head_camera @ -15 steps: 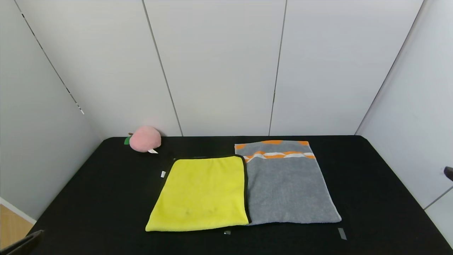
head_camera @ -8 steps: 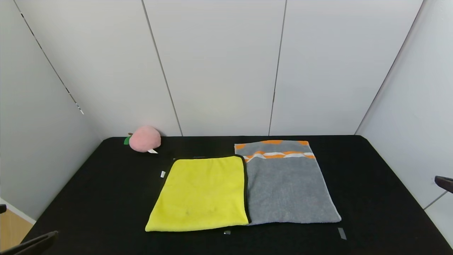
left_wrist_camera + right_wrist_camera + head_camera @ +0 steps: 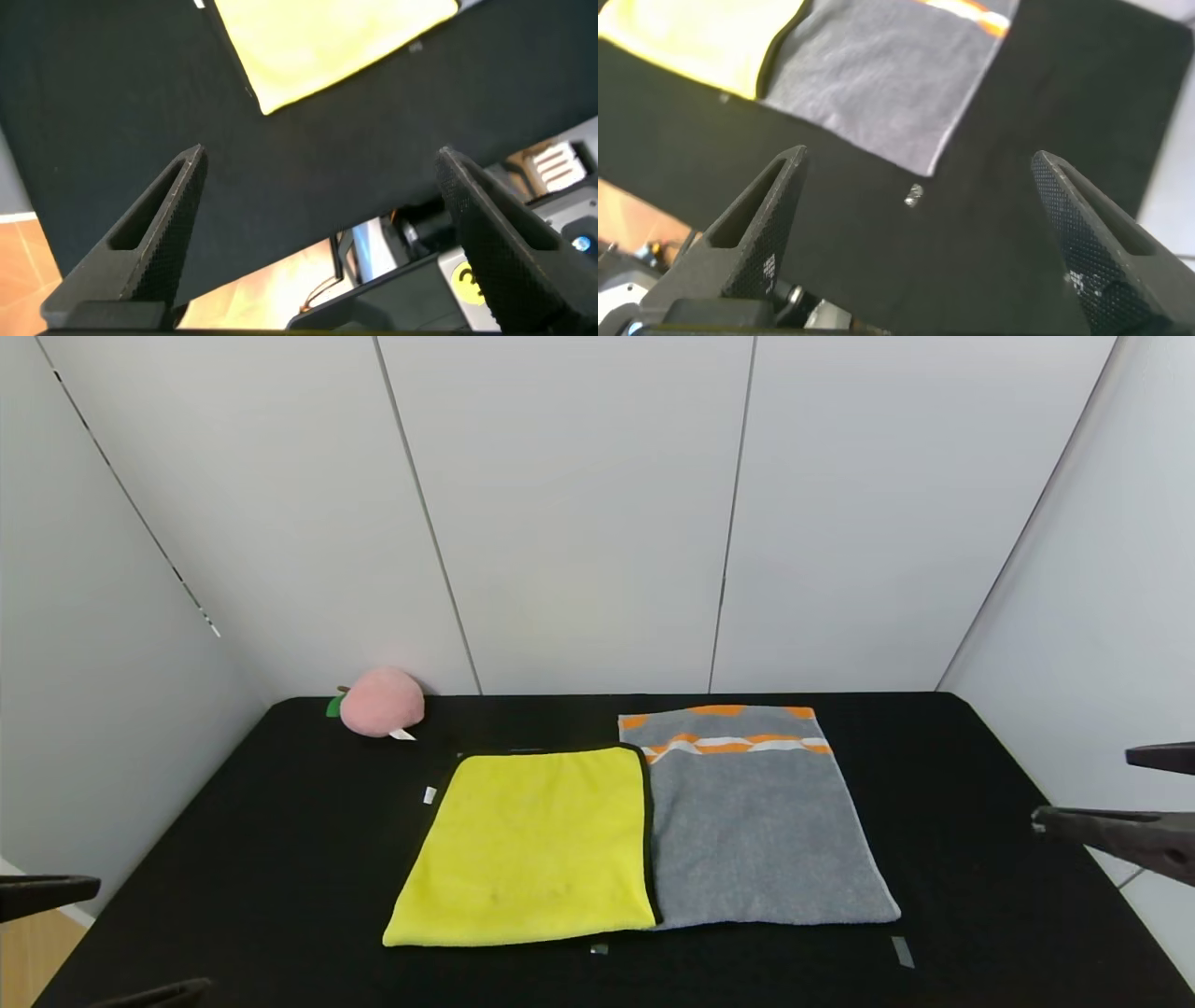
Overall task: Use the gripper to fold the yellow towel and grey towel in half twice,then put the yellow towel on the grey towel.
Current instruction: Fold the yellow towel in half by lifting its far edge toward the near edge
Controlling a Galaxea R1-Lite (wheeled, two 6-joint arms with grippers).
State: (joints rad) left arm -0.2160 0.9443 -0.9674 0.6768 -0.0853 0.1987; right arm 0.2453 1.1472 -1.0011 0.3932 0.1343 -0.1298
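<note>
Head view shows the yellow towel (image 3: 530,845) and the grey towel (image 3: 754,821) lying flat and unfolded side by side on the black bench (image 3: 980,933), the yellow one's black-edged side touching or slightly overlapping the grey one's edge. A pink plush peach (image 3: 381,702) sits at the far left of the bench, well apart from both.

The left gripper (image 3: 65,933) hangs at the near left corner of the bench, jaws spread wide and empty; the right gripper (image 3: 1134,793) hovers off the right side, also wide apart and holding nothing. Neither touches cloth.

Both towels look light, soft and limp, so they will likely drape and sag rather than hold a shape. The yellow plush microfibre looks thick and should pinch easily; its nap may cling to the grey terry along the shared edge. A sensible hold is at the corners: probably the two near corners of one towel, one per gripper, pinched low against the bench and carried toward the far edge. The grey towel's near right corner (image 3: 920,168) lies fully exposed in the right wrist view.
</note>
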